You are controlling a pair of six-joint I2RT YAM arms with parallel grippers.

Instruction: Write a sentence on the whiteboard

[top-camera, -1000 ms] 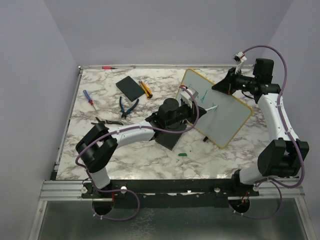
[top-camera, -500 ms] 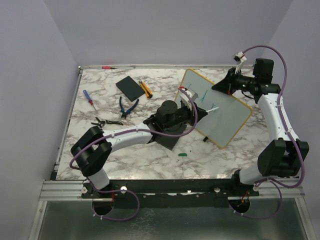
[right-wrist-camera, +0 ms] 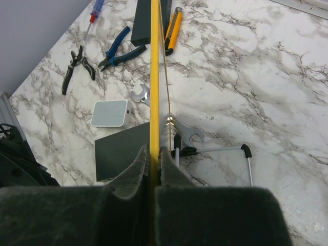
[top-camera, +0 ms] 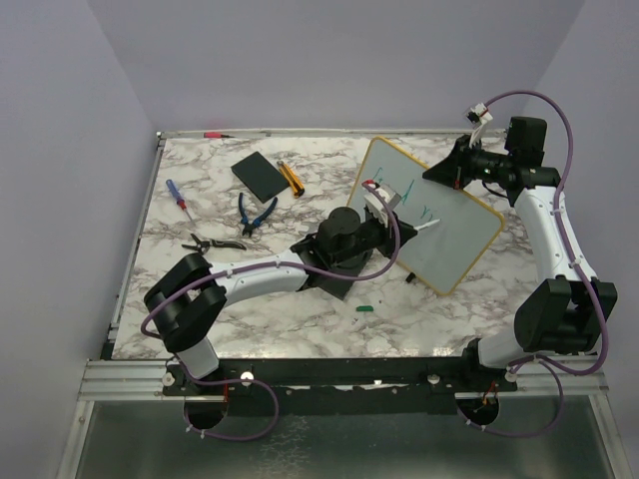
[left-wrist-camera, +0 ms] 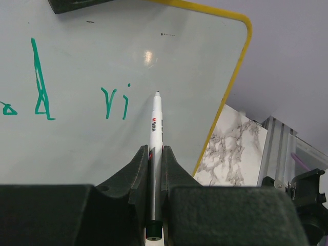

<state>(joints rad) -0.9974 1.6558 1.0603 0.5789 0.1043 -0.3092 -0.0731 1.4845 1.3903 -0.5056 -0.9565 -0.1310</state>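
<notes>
Pinches the whiteboard [top-camera: 449, 232] by its thin yellow rim with the right claw [right-wrist-camera: 152, 154], edge pressed tight between the dark pads. Props that flat, glossy, round-cornered panel tilted over the veined marble desk [top-camera: 300, 309], right of centre. Clamps a slim white marker [left-wrist-camera: 156, 118] in the left claw [left-wrist-camera: 154, 154], dark tip just beside the sentence [left-wrist-camera: 41, 84]. Shows few spiky green strokes; tip contact unclear.

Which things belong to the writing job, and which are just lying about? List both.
In use: whiteboard, green lettering, marker in left gripper, right gripper clamping the whiteboard's rim.

Lying about: blue pliers, black pliers, screwdriver, yellow knife, black slab, wrench, pale pad, green cap.
</notes>
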